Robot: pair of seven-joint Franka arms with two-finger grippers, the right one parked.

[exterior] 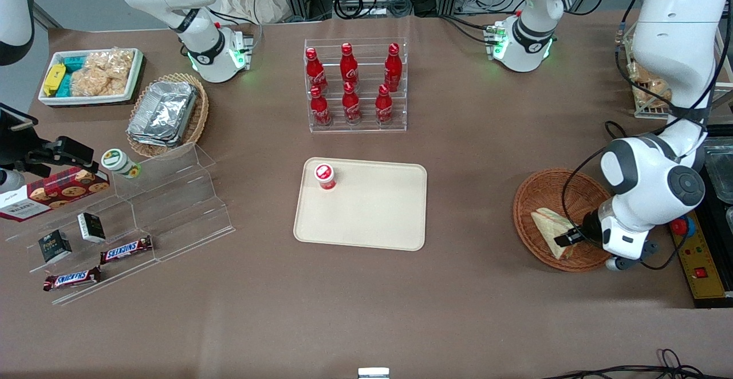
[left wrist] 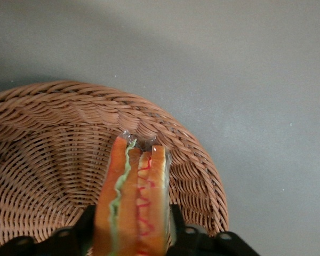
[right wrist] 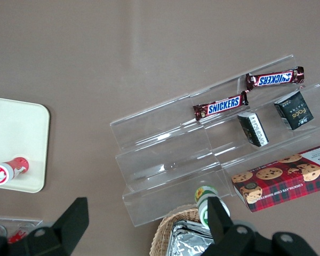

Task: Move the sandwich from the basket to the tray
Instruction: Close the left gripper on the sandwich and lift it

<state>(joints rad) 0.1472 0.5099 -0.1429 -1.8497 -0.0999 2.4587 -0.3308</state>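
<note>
We see our hand [exterior: 568, 238] low inside the basket [exterior: 529, 196] at the working arm's end of the tabletop [exterior: 366, 299], its fingers [left wrist: 177, 221] clamped on either side of the sandwich [exterior: 550, 225]. The sandwich stands on edge in the basket, filling edge up. The tray [exterior: 372, 218] lies well apart at the middle, with a small red-capped bottle [exterior: 324, 176] on it.

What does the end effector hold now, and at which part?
The end effector grips the sandwich by its two bread faces, inside the basket.
</note>
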